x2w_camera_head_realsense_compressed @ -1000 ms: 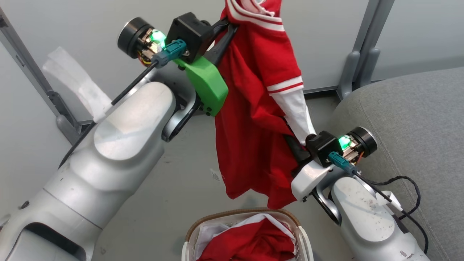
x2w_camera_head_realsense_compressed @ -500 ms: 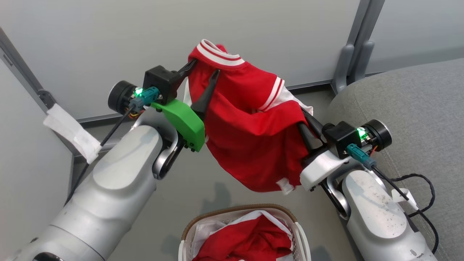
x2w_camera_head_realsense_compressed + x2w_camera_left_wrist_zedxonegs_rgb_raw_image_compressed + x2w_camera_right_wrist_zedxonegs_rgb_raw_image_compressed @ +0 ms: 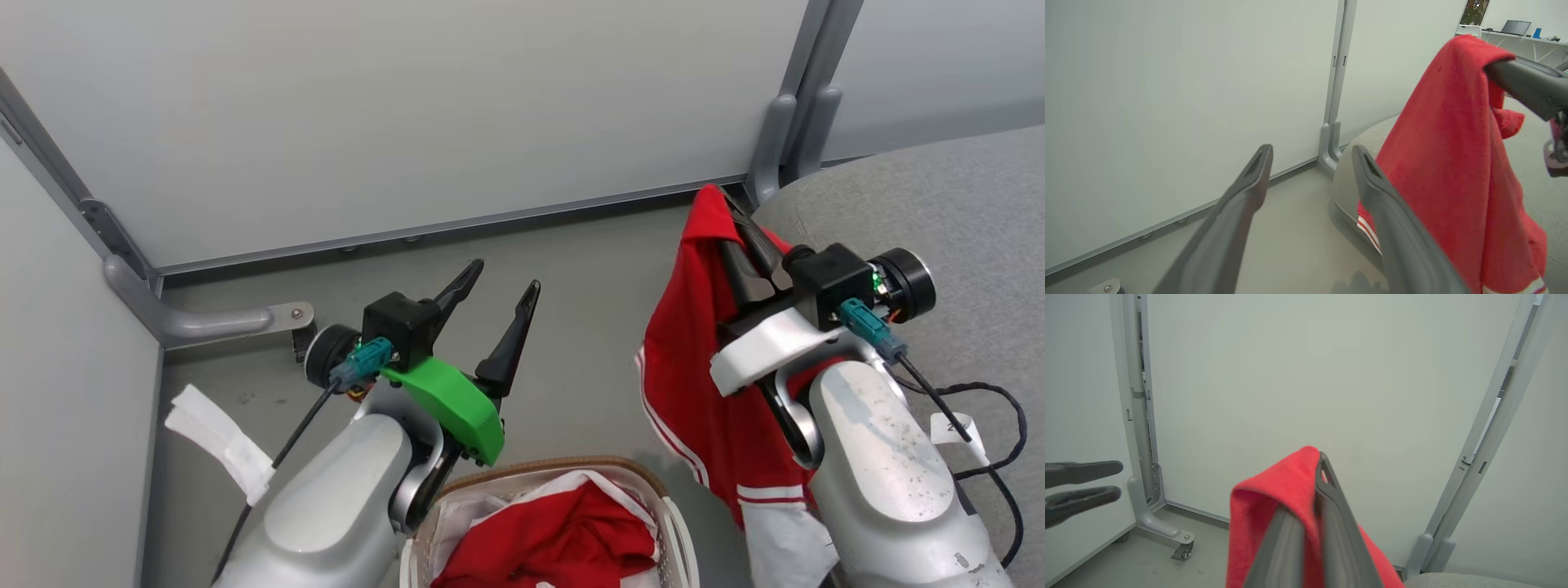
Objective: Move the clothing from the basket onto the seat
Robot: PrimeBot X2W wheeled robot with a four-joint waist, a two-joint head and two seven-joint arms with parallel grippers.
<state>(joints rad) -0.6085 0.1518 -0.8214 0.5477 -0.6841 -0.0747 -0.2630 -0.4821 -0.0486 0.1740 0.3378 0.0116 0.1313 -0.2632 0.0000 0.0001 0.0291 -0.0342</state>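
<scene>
Up and to the left of the basket point(image 3: 531, 472), the left gripper point(image 3: 504, 278) stands wide apart with nothing between its fingers. The basket itself holds a crumpled red garment point(image 3: 563, 539). Up and to the right of the basket, the right gripper point(image 3: 741, 245) is clamped on a second red shirt point(image 3: 694, 384), which hangs down just beside the edge of the grey seat point(image 3: 939, 196).

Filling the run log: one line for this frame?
left gripper: open, empty | right gripper: shut on garment | garment: hangs beside seat | basket: clothing inside
</scene>
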